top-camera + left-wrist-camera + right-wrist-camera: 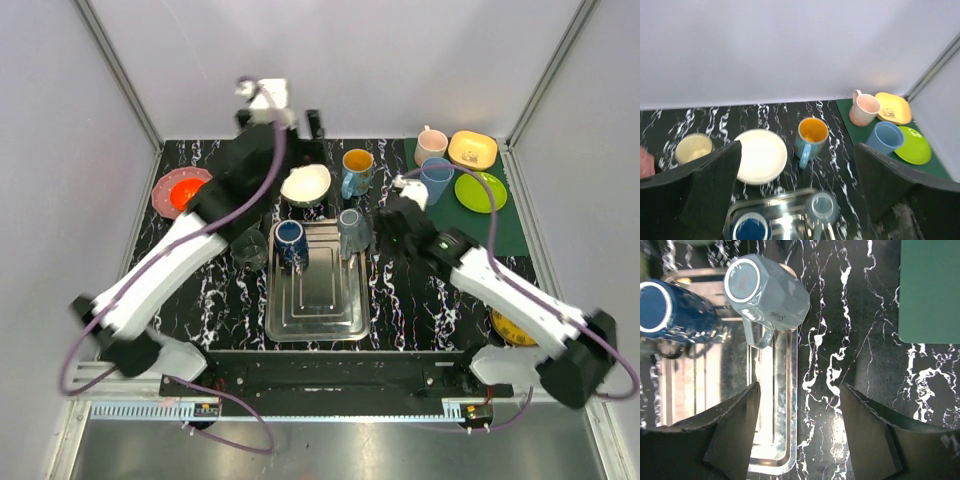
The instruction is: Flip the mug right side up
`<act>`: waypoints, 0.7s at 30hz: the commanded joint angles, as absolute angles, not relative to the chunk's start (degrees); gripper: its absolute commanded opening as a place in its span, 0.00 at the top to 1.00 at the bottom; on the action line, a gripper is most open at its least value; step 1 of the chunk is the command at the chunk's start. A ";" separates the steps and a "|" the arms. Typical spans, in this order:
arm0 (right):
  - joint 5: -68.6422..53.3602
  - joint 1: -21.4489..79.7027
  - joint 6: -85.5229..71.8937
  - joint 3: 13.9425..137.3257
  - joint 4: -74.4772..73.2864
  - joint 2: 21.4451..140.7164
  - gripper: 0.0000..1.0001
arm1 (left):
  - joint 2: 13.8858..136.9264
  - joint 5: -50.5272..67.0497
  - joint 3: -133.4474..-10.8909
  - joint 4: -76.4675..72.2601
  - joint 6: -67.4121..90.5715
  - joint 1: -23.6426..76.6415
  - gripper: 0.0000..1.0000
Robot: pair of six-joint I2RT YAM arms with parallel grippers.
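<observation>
My left gripper (797, 147): spread wide, holding nothing, raised over the far part of the table.
My right gripper (800, 387): fingers apart with nothing between them; I hang over the right rim of the tray (315, 330), near the grey mug but not touching it.
Grey mug (772, 290): upside down, base facing up, at the tray's far right corner, free of both my grippers.
Blue mug (670, 310): 1 more mug on the tray, mouth down, beside the grey mug.
Behind the tray: a white plate (761, 156) and an orange-lined mug (812, 134).
</observation>
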State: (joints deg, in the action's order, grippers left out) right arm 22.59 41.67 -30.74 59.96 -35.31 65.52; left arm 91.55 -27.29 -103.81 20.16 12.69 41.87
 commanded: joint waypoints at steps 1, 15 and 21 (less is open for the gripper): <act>29.42 44.81 -30.84 65.30 -33.76 76.01 0.29 | 71.70 -44.11 -80.50 20.30 19.03 45.35 0.01; 33.75 49.83 -50.00 77.51 -34.89 97.99 0.23 | 48.96 -52.90 -59.59 43.23 47.01 45.53 0.01; 35.24 49.75 -52.03 85.51 -41.04 106.34 0.24 | 49.83 -53.88 -59.76 47.98 52.20 45.44 0.01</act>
